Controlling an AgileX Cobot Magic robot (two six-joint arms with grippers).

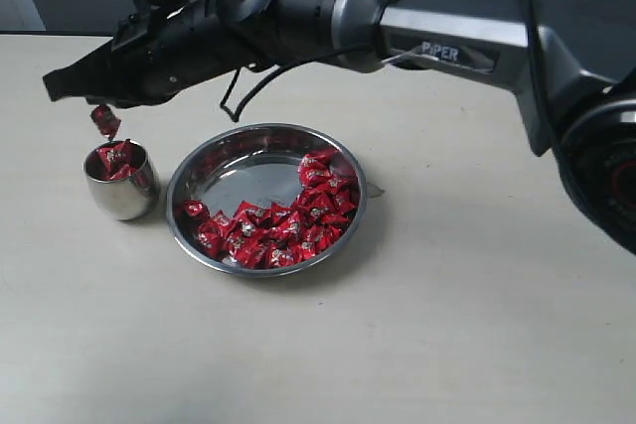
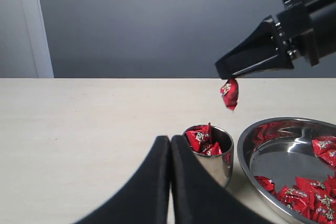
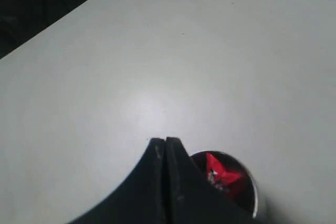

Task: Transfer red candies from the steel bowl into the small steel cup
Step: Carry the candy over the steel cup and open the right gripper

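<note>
1. Reaching across the table (image 1: 447, 325) from the right side of the exterior view, the right gripper (image 1: 70, 86) hangs in the air above the cup (image 1: 119, 201).
2. Its two black fingers are pressed together, and they pinch one red candy (image 1: 104, 121) by the top of its wrapper.
3. The red candy dangles just under the fingertips, over the mouth of the cup and clear of its rim.
4. The cup stands upright on the table at the left of the exterior view, just beside the bowl (image 1: 243, 181).
5. The cup holds several wrapped sweets (image 1: 119, 158), and some wrapper ends stick up above the rim.
6. The bowl sits flat near the middle of the table, with a heap of candies (image 1: 278, 225) lying in it.
7. The heap is crowded along the near and right sides of the bowl, and the far left part of its shiny floor is bare.
8. The left gripper (image 2: 170, 142) is high over the table, and its fingers are closed against each other with nothing between them.
9. The left gripper points toward the cup, and the cup stands a little beyond its tips.
10. In the right wrist view the closed fingers cover part of the cup, and red wrappers show inside the rim beside them.
</note>
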